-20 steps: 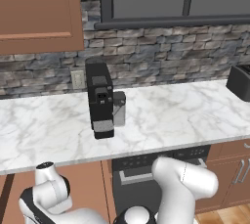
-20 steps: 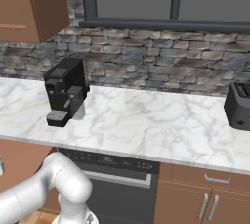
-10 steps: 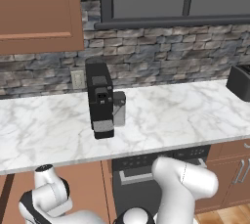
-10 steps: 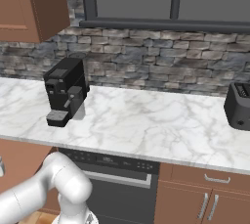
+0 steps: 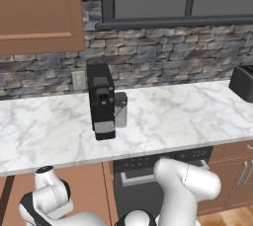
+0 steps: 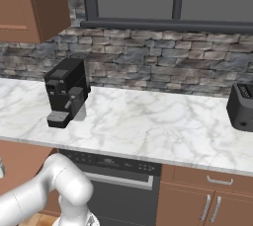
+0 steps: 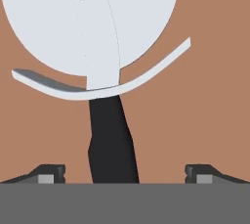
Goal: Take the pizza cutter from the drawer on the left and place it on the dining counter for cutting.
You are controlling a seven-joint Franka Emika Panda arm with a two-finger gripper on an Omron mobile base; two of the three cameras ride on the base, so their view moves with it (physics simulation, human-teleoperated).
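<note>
The pizza cutter (image 7: 97,17) lies close under the hand, its pale round wheel towards the top of the hand view and its black handle (image 7: 111,140) running down towards me. A curved silver guard crosses where wheel and handle meet. My gripper (image 7: 124,171) is open, one fingertip (image 7: 49,173) on each side of the handle and neither touching it. Reddish-brown wood of the drawer (image 7: 210,110) lies under the cutter. My white arm (image 5: 188,185) bends down low in front of the cabinets. The dining counter is out of view.
A marble worktop (image 5: 173,116) carries a black coffee machine (image 5: 101,99) and, at the far right, a black toaster (image 6: 241,105). Below it sit a black dishwasher front (image 6: 118,190) and wood cabinet doors (image 6: 207,205). A wall cabinet (image 5: 37,10) hangs at upper left.
</note>
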